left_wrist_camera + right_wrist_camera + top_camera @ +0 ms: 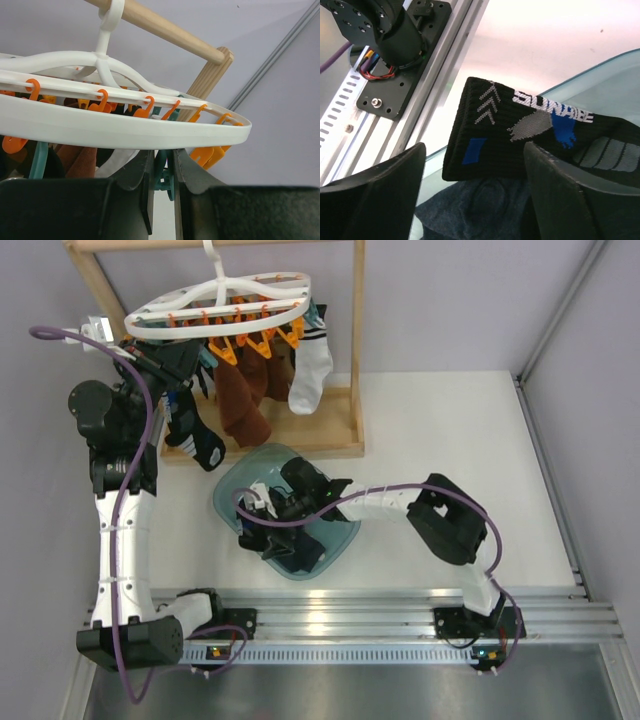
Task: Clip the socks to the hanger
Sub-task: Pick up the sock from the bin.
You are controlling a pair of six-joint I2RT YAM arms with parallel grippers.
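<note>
The white oval hanger hangs by its hook from the wooden rack; its rim fills the left wrist view. My left gripper is raised under its left side and shut on a teal clip, pinched between the fingers. A black sock hangs just below that gripper; what holds it is hidden. My right gripper is open and low in the teal basin, its jaws either side of a black sock with white lettering and blue marks. That sock lies on a navy sock.
Brown socks and a white sock with dark stripes hang from orange clips. The wooden rack post and base stand behind the basin. An aluminium rail runs along the near edge.
</note>
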